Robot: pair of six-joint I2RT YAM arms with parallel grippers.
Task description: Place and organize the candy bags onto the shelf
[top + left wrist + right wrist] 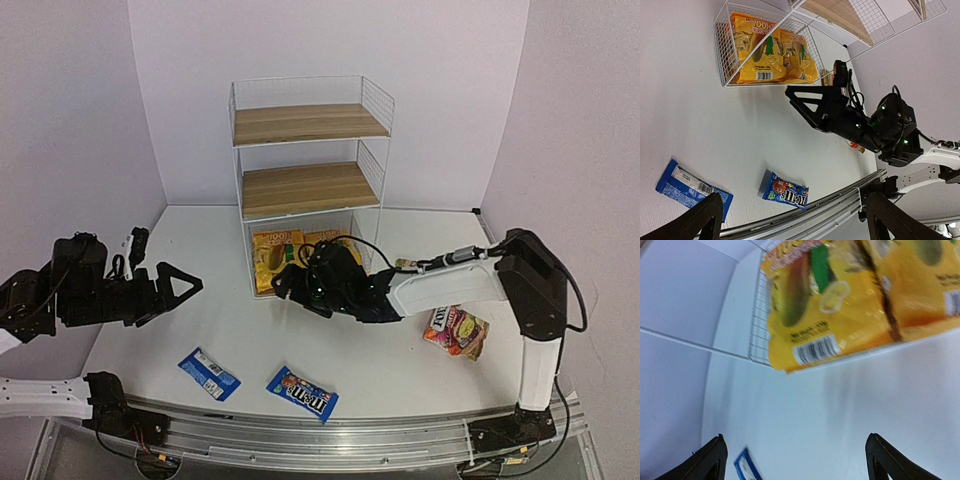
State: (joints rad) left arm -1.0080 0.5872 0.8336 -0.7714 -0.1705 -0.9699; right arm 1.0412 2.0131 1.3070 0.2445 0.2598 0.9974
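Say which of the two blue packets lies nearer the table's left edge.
The blue packet with the white strip. The other blue one, printed m&m's, lies to its right, closer to the table's middle.

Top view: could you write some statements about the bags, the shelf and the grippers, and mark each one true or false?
1. Two yellow bags are in the bottom level of the shelf. True.
2. A blue packet lies on the top board. False: both blue packets lie on the table, near its front edge.
3. The right gripper holds a yellow bag. False: it is open and empty, in front of the shelf.
4. A red bag lies on the table at the right. True.
5. The left gripper is shut. False: it is open.
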